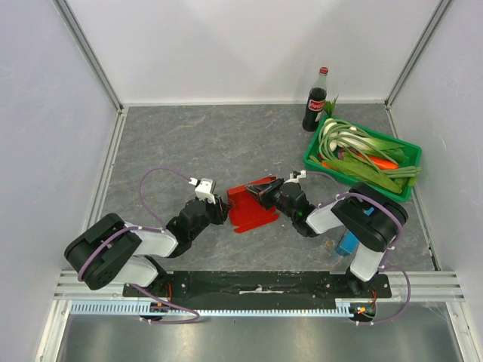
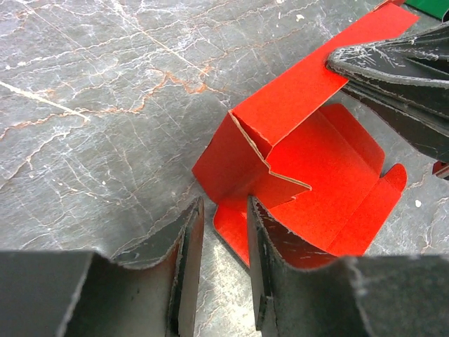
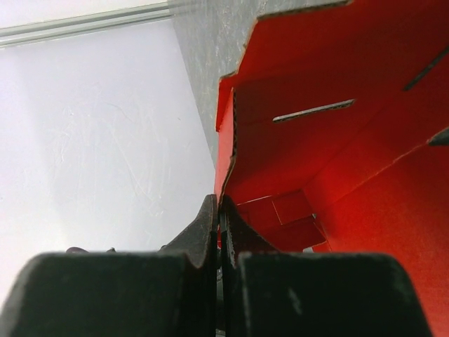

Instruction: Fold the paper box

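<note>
The paper box [image 1: 253, 205] is seen mid-table [image 1: 189, 143] between the arms, only partly formed: one wall is raised and creased, while the base and rounded flaps are left lying flat. A raised panel's edge is pinched by the closed right gripper [image 3: 219, 210]. The left gripper [image 2: 224, 210] is set at the near corner, jaws narrowly parted, nothing between them. Most folds and tab closures are judged undone.

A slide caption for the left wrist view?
Left tool open beside the paper box; right tool pinches its flap.
</note>
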